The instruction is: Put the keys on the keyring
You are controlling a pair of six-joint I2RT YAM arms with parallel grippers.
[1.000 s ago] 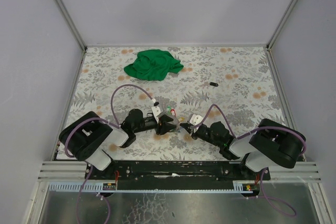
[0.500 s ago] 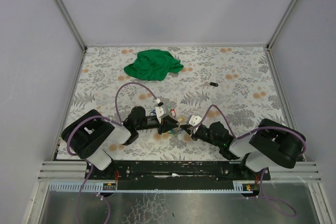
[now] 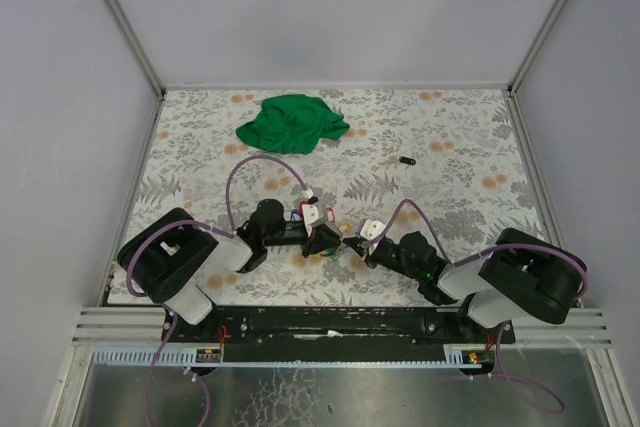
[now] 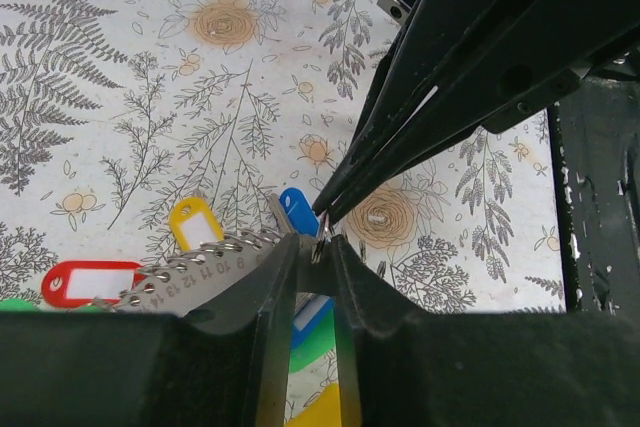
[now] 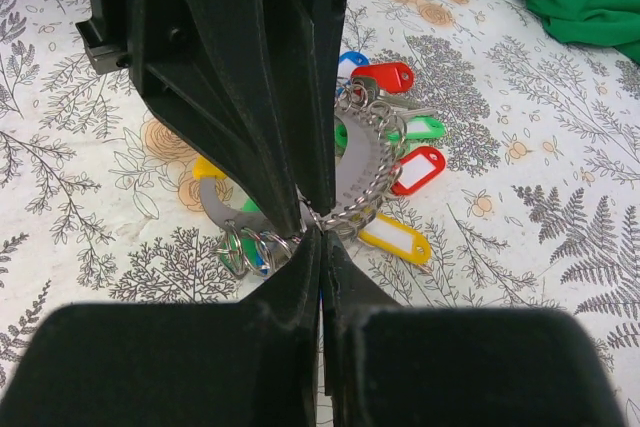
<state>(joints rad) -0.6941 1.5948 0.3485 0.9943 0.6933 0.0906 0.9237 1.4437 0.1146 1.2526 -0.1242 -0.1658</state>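
From above the keys [image 3: 297,214] are too small to tell apart

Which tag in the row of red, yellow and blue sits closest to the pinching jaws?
The blue tag, right beside the jaws' tips; the yellow tag and red tag lie farther out.

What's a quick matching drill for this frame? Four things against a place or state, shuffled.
Things:
1. green cloth
2. small black object
3. right gripper
4. red key tag

Place or state:
A. shut
B. left of the yellow key tag, left wrist view
C. crumpled, far side, left of centre
D. lying alone, right of the cloth

Pairs: 1-C, 2-D, 3-A, 4-B
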